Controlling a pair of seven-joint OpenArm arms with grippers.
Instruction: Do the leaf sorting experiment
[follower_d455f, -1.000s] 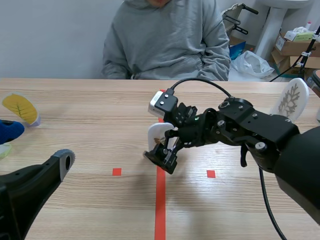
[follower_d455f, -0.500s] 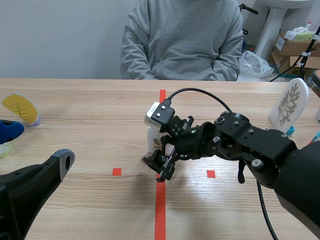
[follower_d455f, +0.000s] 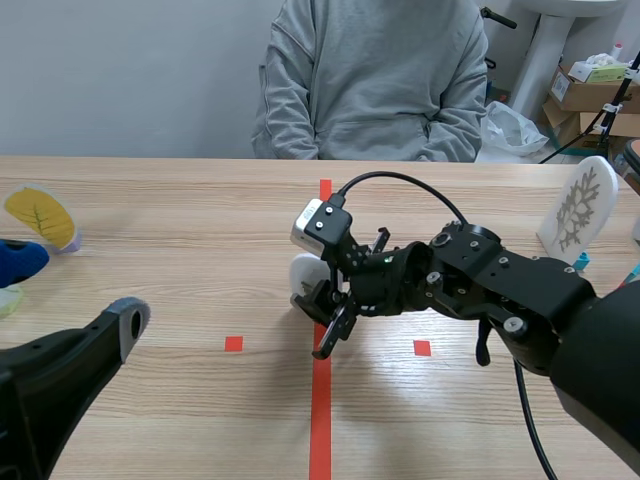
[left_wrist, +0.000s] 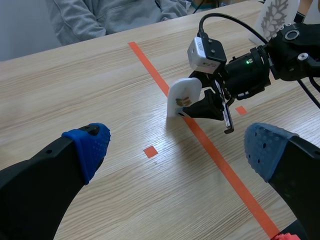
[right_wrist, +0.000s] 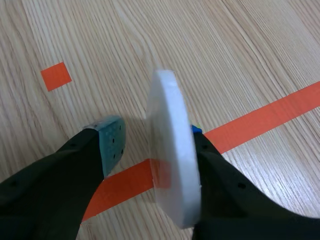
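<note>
Sorting looks barely begun. The white oval foam leaf card (left_wrist: 182, 97) stands mid-bench on the tape line, ungripped between the right gripper's (follower_d455f: 322, 318) parted fingers. The left gripper (left_wrist: 177, 147) gapes wide and empty.

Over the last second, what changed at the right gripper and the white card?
The right gripper began closing around the upright white card beside the red tape line. One pad now stands clear of the card, so it seems not yet gripped. The person shifted toward the picture's right. The left arm, the yellow leaf card and the far-right card stayed put.
</note>
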